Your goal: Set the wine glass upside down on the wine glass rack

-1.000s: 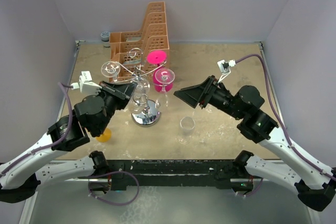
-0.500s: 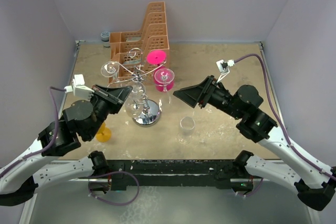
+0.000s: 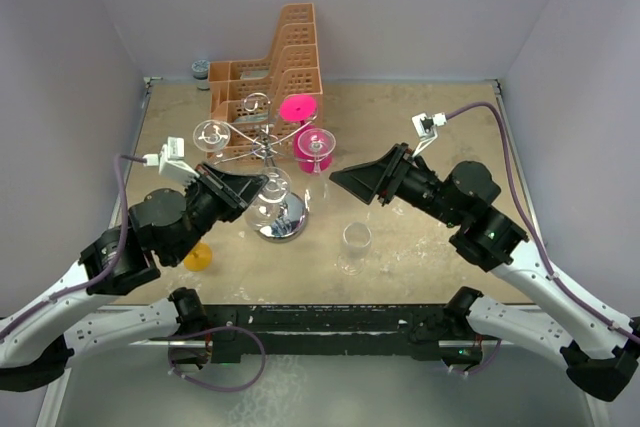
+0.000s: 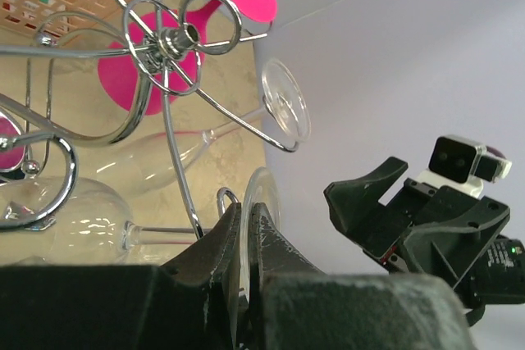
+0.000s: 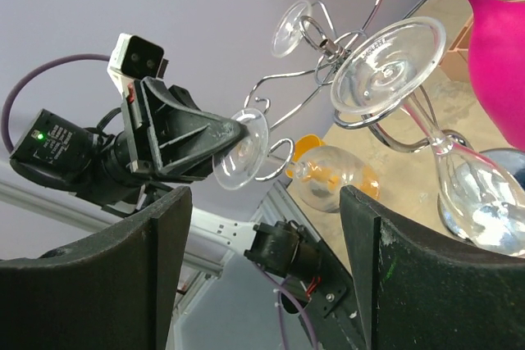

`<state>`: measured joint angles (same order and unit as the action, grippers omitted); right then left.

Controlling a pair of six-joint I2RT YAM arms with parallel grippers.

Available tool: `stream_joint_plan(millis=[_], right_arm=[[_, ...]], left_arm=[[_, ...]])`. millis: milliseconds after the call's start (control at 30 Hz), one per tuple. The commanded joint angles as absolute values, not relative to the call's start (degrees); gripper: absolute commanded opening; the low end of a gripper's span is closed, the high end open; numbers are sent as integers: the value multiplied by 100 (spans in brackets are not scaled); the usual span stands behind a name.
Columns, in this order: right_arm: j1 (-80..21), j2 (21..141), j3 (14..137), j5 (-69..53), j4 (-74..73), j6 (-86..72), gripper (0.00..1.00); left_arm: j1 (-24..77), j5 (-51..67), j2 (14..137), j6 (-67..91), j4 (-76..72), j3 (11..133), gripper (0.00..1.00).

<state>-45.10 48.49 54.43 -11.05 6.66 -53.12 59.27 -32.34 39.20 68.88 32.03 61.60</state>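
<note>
Tan speckled desk (image 3: pixel 451 96) boxed in by plain pale lavender walls (image 3: pixel 420 7). Orange perforated plastic stepped basket (image 3: pixel 285 57) sits at 12 o'clock against the back wall, small dark jar (image 3: pixel 201 69) in the 11 o'clock corner. Silver wire wine glass rack with scroll arms and round chrome base (image 3: pixel 285 228) stands at 9 o'clock of desk centre, a pink wine glass (image 3: pixel 312 154) hanging on it. Spare clear stemmed glass (image 3: pixel 355 245) upright at 6 o'clock, small orange object (image 3: pixel 198 256) at 8 o'clock, partly hidden by the left arm. Left fingers (image 3: pixel 258 187) are clamped on the foot rim of the clear wine glass (image 5: pixel 240 150), its stem just beside a lower curled arm, its bowl over the chrome base; cannot tell if it hangs on the wire. Right fingers (image 3: pixel 345 182) spread wide, holding nothing, at 3 o'clock of the rack. Versus half a second ago: left arm has moved toward the front, carrying the glass toward 5 o'clock; right arm and upright glass unchanged.
</note>
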Motion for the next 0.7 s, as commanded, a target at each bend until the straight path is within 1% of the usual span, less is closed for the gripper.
stream_joint_plan(millis=[0,500,667], right_arm=[[-4519,4835,5689,-967,840,-5255,74],[-4524,4861,5621,-869,853,-5315,74],[-4520,4840,5575,-840,837,-5352,73]], left_arm=[[5924,-2749,4000,6418,2500,6330,0],[5924,-2625,3974,6343,2250,6269,0],[5924,-2700,4188,6265,2215,6378,0]])
